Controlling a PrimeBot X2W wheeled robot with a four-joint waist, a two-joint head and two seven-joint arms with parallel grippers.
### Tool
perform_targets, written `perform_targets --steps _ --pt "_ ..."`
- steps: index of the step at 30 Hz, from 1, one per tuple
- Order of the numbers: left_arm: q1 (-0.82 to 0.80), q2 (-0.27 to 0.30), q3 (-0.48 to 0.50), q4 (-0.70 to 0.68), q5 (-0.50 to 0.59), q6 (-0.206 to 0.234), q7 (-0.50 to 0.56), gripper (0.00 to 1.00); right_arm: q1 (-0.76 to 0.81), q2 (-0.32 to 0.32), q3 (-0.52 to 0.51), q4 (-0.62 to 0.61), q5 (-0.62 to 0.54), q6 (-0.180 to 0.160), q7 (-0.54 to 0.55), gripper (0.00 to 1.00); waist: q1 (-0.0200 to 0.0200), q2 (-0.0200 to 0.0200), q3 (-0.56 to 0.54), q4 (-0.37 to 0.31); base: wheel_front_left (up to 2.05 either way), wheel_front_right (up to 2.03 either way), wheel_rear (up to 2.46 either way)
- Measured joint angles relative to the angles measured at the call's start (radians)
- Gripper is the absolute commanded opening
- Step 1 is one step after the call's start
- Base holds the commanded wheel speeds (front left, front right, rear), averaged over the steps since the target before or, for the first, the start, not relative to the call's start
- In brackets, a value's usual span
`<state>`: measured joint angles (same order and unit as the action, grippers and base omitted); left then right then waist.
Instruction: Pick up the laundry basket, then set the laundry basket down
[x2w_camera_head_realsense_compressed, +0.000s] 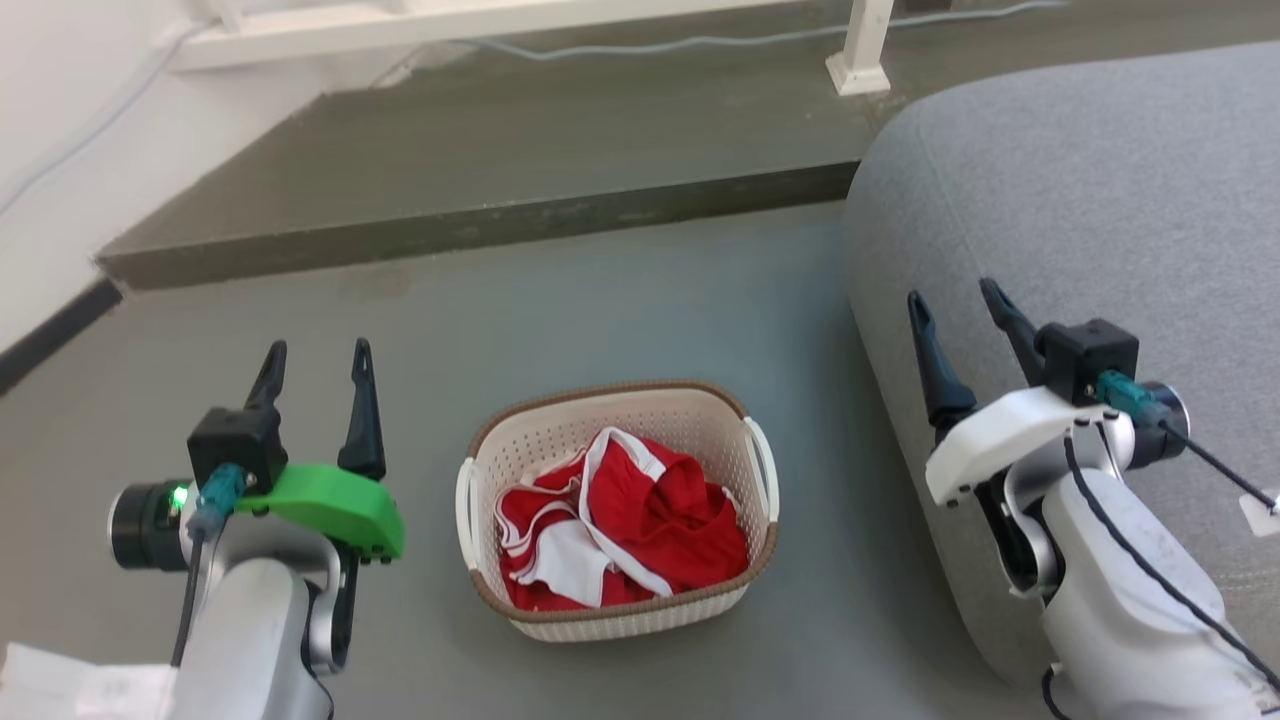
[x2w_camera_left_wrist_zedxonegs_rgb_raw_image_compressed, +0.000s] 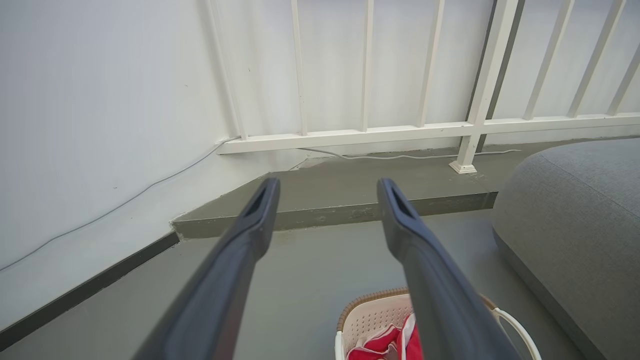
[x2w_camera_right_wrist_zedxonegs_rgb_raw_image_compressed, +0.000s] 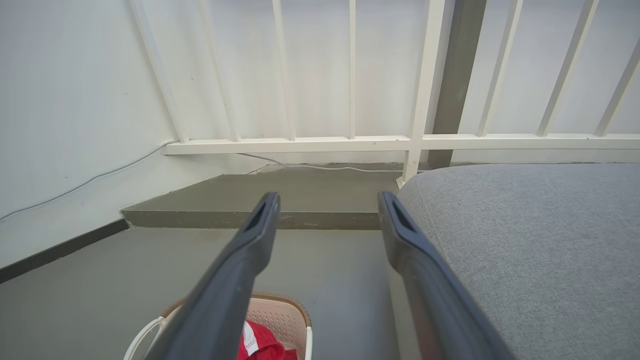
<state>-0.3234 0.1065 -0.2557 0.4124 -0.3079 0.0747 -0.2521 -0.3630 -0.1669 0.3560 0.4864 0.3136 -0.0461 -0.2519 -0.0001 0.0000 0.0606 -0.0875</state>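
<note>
- The laundry basket (x2w_camera_head_realsense_compressed: 640, 612) stands upright on the grey floor (x2w_camera_head_realsense_compressed: 640, 300), at about 6 o'clock in the head view. Red-and-white clothing (x2w_camera_head_realsense_compressed: 640, 520) is heaped inside it.
- The left gripper (x2w_camera_head_realsense_compressed: 318, 350) hovers at the basket's 9 o'clock. Its fingers are spread apart and hold nothing, and it is clear of the near loop handle (x2w_camera_head_realsense_compressed: 466, 500).
- The right gripper (x2w_camera_head_realsense_compressed: 952, 292) hangs at the basket's 2 o'clock, over the edge of the grey cushion (x2w_camera_head_realsense_compressed: 1080, 200). Its fingers are likewise apart and empty, well apart from the far loop handle (x2w_camera_head_realsense_compressed: 765, 465).
- In both wrist views the basket's rim shows low, near 6 o'clock, while the fingers point past it toward the white railing (x2w_camera_left_wrist_zedxonegs_rgb_raw_image_compressed: 400, 131).
- As I judge it, no part of the task is done. The basket rests on the floor and neither gripper touches it, so the pick-up has not begun.
- Everything is left: bringing the grippers in to the handles at the basket's 9 and 3 o'clock, closing on them, lifting, then setting the basket down.
</note>
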Motion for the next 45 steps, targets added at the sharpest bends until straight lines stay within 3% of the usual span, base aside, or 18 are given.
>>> perform_targets --steps 9,27,45 --pt "0.150 -0.002 0.016 -0.095 0.007 0.018 0.000 1.00 0.095 -0.006 -0.006 -0.086 -0.017 -0.017 0.000 1.00 0.0000 0.0000 -0.064 -0.006 0.00 0.00 0.00" --pt "0.351 -0.024 0.044 -0.228 0.025 0.032 0.000 1.00 0.268 -0.017 -0.016 -0.186 -0.034 -0.036 0.000 1.00 0.0000 0.0000 -0.088 -0.002 0.00 0.00 0.00" --pt "0.430 -0.026 0.063 -0.289 0.033 0.040 0.000 1.00 0.334 -0.022 -0.027 -0.222 -0.035 -0.053 0.000 1.00 0.0001 0.0000 -0.090 0.002 0.00 0.00 0.00"
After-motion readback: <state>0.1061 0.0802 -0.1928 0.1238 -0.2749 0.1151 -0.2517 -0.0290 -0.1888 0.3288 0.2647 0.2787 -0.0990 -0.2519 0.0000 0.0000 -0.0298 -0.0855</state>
